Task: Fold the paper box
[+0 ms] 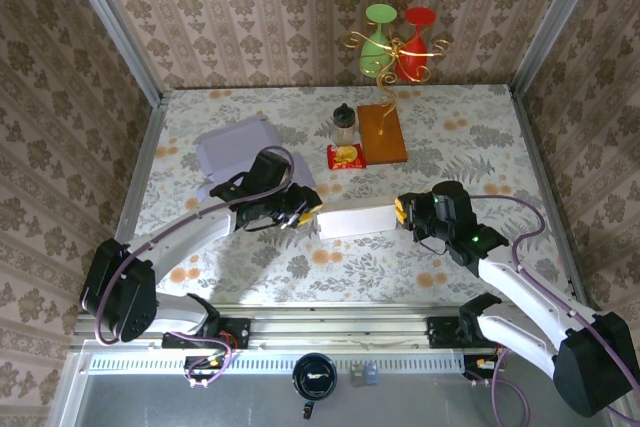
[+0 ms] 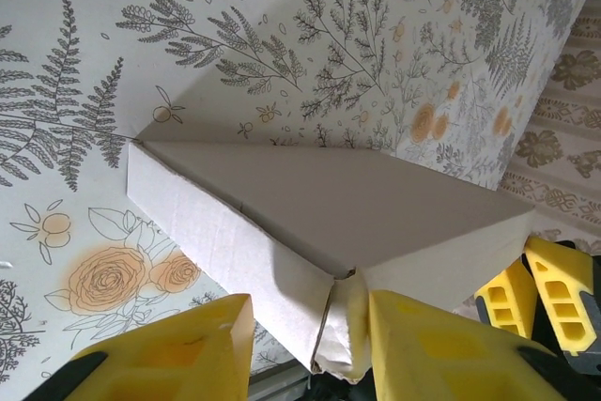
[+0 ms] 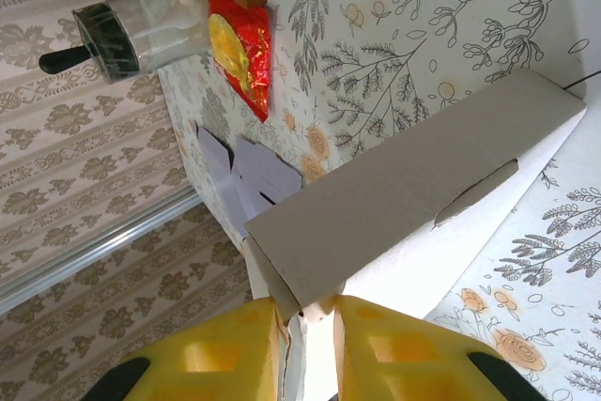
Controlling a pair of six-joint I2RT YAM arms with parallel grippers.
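Floral cloth covers the table [image 1: 450,137], with patterned wallpaper on the three walls around it. I take the wooden board [image 1: 383,133] toward the back as my mark. A red snack packet [image 1: 346,155] lies against the board's near left corner and a small glass jar [image 1: 344,124] stands just to its left. A flat lilac sheet [image 1: 237,142] sits well off to the left of it.

The paper box [image 1: 355,221] lies on the near side of the board, apart from it and slightly left, with its long axis running left to right between my two arms. It already reads as a closed white oblong, so I judge the body is formed and I am working on the ends.

On the right wrist camera the right gripper [image 3: 305,312] has its yellow fingers drawn narrow, pinching the edge of the end flap at that end. On the left wrist camera the left gripper [image 2: 310,321] has its fingers partly apart, straddling the corner of the other end. One pad touches the folded-in flap there. I cannot tell whether that pair is clamping or only resting against the card.

Next I think the loose flap at the left end needs pressing home. That calls for the right side to brace the box so it does not slide. The left fingers should push squarely along the box's length, gently enough not to buckle the thin card.
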